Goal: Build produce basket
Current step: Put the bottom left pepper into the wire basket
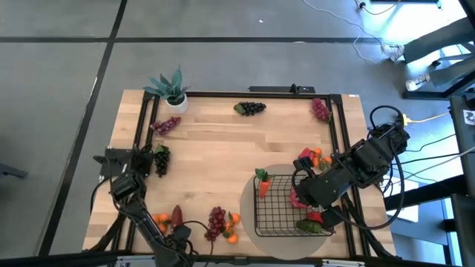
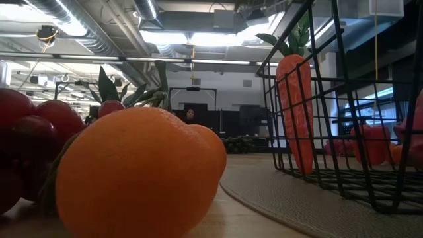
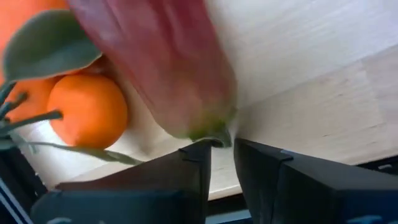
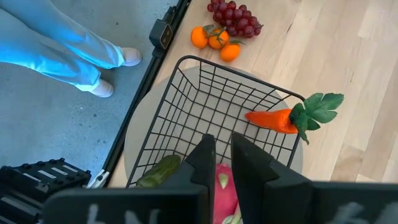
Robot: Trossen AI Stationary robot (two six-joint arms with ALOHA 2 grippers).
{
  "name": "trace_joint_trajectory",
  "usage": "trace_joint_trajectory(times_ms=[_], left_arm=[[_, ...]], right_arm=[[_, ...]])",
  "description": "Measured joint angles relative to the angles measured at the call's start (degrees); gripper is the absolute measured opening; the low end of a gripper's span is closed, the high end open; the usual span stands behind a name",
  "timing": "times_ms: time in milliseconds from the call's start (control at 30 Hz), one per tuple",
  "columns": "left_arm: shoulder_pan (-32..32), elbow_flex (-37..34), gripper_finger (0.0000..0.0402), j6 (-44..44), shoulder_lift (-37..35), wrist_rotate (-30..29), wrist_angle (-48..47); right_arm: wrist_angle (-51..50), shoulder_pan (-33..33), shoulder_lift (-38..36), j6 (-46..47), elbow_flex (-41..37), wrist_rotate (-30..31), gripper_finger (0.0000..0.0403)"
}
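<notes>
The black wire basket stands on a round grey mat at the table's near right. A carrot leans upright in its far-left corner. A pink dragon fruit, a red pepper and a green pepper lie at its right side. My right gripper hangs shut over the dragon fruit inside the basket. My left gripper is closing, still slightly open, low at the near-left edge, with a reddish potato's tip at its fingertips and oranges beside it. My left gripper has the reddish potato's greenish tip right at its fingertips; I cannot tell whether they touch it. My right gripper points down into the basket with the dragon fruit showing through the narrow gap; the fingers hide whether they touch it.
A potted plant stands at the far-left corner. Grape bunches lie at the far edge, far right and left. Red grapes and oranges lie near the basket's left. A person's legs stand beyond the table.
</notes>
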Motion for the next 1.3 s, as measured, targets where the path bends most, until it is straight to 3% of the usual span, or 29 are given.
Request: trace_joint_trajectory(times_ms=[233,533,767,1100,1300], left_arm=[[0.58,-0.46,0.0006,3.80,-0.09,0.13,0.53],[1.27,0.52,0.0038,7.48,0.18,0.72,0.03],[3.36,0.72,0.0069,15.13,0.21,8.85,-1.18],[3.82,0.92,0.0069,19.07,-5.11,0.41,-1.02],[3.45,0.88,0.0069,20.42,-5.40,-0.84,0.66]], right_arm=[[0.03,0.00,0.00,0.14,0.00,0.05,0.0038],[0.34,0.00,0.00,0.17,0.00,0.07,0.0038],[1.83,0.00,0.02,0.09,0.00,0.09,0.0038],[2.14,0.02,0.02,0.15,0.00,0.09,0.0038],[2.17,0.02,0.02,0.17,0.00,0.09,0.0038]])
